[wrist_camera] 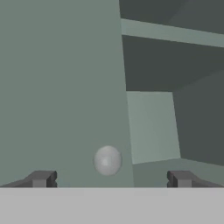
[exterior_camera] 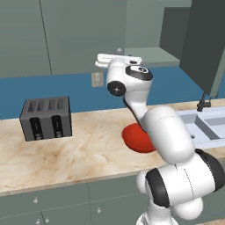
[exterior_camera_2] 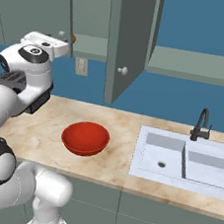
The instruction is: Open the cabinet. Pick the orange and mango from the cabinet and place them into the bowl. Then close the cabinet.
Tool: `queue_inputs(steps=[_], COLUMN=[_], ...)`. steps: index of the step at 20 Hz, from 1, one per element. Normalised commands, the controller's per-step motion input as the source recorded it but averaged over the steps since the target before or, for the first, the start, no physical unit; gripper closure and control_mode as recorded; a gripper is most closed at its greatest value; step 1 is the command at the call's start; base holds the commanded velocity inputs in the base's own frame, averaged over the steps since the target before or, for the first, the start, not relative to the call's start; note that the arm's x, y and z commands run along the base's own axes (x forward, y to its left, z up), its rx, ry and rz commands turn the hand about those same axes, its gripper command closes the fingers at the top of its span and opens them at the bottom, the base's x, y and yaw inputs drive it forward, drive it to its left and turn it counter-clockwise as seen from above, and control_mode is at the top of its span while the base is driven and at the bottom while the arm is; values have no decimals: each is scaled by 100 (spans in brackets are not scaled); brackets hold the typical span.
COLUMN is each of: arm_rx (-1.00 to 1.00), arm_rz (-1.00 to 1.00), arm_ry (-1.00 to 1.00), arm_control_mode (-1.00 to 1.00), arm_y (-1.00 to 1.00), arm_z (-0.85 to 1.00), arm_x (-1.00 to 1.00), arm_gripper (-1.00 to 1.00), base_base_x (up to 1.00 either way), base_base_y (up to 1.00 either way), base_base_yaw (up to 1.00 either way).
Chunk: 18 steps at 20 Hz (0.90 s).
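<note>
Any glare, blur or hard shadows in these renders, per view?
Left base view: flat, soft light; the bowl is half hidden by the arm. Right base view: sharp, faint sheen on the bowl's rim, the open cabinet door evenly lit. Hand view: slightly soft; knob evenly shaded, cabinet interior dark.

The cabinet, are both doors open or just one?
Just one. The cabinet's right door is swung out; the left door, by the gripper, is shut.

The pincer [wrist_camera: 109, 179] faces the cabinet [wrist_camera: 61, 78], whose closed door's knob [wrist_camera: 107, 160] sits just ahead, between the fingertips. Right of the pincer, the other door [exterior_camera_2: 130, 41] stands swung out. Below and to its right, the bowl [exterior_camera_2: 85, 137] sits on the counter [exterior_camera_2: 42, 130]; the sink [exterior_camera_2: 177, 162] lies further right, the toaster [exterior_camera: 45, 117] to its left.
</note>
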Motion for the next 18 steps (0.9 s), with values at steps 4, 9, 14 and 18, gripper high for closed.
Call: queue_inputs(steps=[4, 9, 14, 18], arm_rx=[0, 0, 0, 0], arm_rz=[0, 0, 0, 0], arm_ry=[-2, -3, 1, 3], arm_control_mode=[-100, -100, -100, -100], arm_y=[0, 0, -2, -2], arm_z=[4, 6, 0, 0], arm_x=[13, 7, 46, 65], arm_gripper=[-100, -100, -100, -100], base_base_x=[0, 0, 0, 0], base_base_y=[0, 0, 0, 0], base_base_yaw=[0, 0, 0, 0])
